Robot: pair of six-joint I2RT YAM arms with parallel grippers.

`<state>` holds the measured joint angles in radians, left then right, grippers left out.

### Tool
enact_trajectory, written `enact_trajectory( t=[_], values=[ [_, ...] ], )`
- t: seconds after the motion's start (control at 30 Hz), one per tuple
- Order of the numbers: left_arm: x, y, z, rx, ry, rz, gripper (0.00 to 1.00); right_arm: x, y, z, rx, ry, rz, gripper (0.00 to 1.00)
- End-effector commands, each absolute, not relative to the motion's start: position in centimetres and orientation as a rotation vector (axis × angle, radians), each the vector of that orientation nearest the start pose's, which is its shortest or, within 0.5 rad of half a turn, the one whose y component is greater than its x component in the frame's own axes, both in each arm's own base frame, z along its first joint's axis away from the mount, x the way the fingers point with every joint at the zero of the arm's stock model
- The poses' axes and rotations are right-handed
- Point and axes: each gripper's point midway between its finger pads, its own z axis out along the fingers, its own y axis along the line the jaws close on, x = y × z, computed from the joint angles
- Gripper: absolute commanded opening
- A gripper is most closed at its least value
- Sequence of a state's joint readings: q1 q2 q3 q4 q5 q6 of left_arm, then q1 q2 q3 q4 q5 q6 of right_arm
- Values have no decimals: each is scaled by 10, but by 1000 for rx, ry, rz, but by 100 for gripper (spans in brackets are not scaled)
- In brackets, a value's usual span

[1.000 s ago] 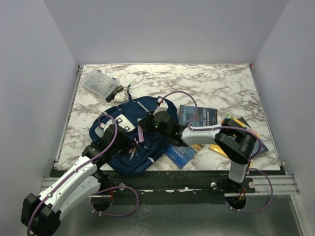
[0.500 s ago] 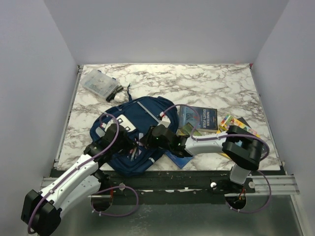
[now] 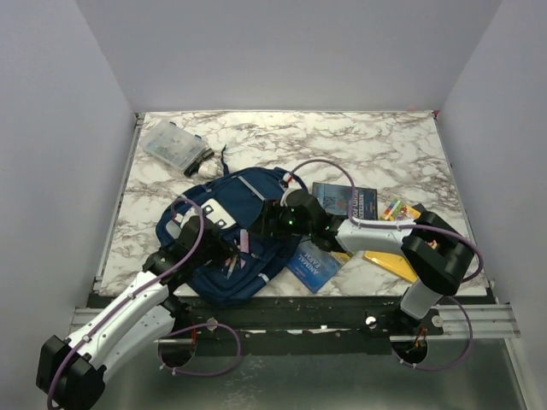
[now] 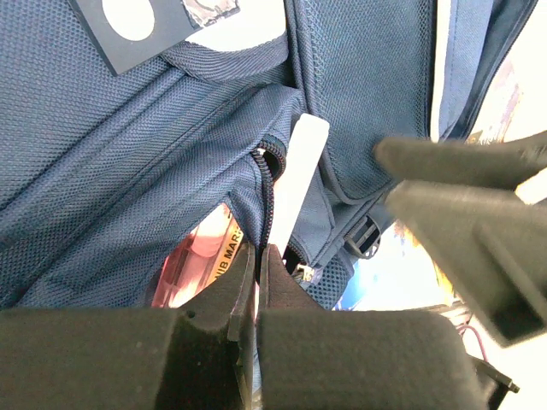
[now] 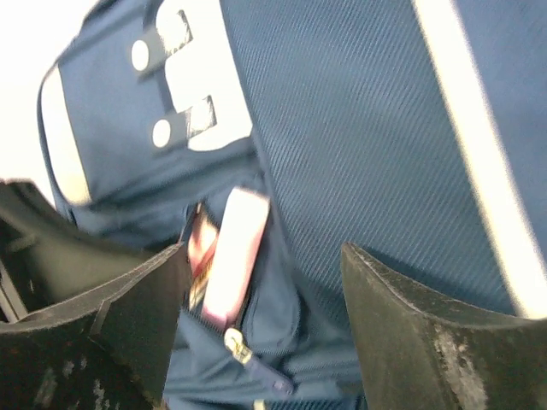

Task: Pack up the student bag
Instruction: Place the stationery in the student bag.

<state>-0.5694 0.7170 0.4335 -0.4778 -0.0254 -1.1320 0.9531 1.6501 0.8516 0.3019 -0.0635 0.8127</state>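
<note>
A large navy-blue fabric backpack with grey stripes [image 3: 256, 190] is laid flat on the near left-centre of the white marble-patterned bench [image 3: 359, 145], with its white front patch turned towards the left arm. The left gripper [image 4: 257, 256] is set at the open zip of a pocket, its jaws pressed together on the zip edge; whether cloth is caught between them cannot be told. A pale pink-and-white flat item [image 5: 232, 248] is seen standing out of that pocket. The right gripper [image 5: 265, 282] is held just above the backpack with its jaws spread wide and this item lined up between them. A dark blue book [image 3: 344, 203] and a yellow book [image 3: 391, 263] are left lying to the right of the backpack, and a clear plastic box [image 3: 173, 145] at the far left corner.
</note>
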Motion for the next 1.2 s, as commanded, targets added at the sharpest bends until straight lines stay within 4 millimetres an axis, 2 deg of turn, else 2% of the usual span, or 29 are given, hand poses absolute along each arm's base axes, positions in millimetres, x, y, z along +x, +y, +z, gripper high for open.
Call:
enact_trajectory(
  t=[0.0,0.03,0.13,0.27,0.37,0.43,0.5,0.57,0.63,0.73,0.83,0.9,1.03,1.17],
  values=[
    [186,-168,102,-668,2346,-881,0,263,403,114,-363,2193,1164,65],
    [185,-169,103,-662,2346,-886,0,270,406,115,-368,2180,1179,55],
    [185,-169,104,-660,2345,-892,0,278,425,119,-460,2168,1229,54],
    [187,-170,107,-670,2335,-902,0,276,443,109,-516,2187,1311,53],
    [186,-171,110,-662,2333,-910,0,270,451,105,-538,2183,1391,44],
    [187,-172,111,-658,2330,-912,0,267,452,98,-518,2198,1417,38],
    [187,-172,111,-638,2338,-903,0,260,450,93,-512,2207,1451,36],
    [187,-173,112,-631,2349,-901,0,252,446,90,-507,2222,1479,27],
    [188,-174,110,-636,2354,-899,0,242,440,89,-488,2233,1508,18],
    [189,-173,108,-642,2352,-888,0,224,432,87,-447,2254,1539,12],
    [189,-173,108,-643,2352,-893,0,206,433,83,-392,2284,1519,1],
    [190,-173,108,-640,2349,-890,0,197,433,81,-283,2299,1521,1],
    [190,-176,108,-631,2358,-898,0,183,443,94,-147,2298,1621,2],
    [189,-175,107,-626,2360,-896,0,171,450,103,-170,2317,1644,3]
  ],
)
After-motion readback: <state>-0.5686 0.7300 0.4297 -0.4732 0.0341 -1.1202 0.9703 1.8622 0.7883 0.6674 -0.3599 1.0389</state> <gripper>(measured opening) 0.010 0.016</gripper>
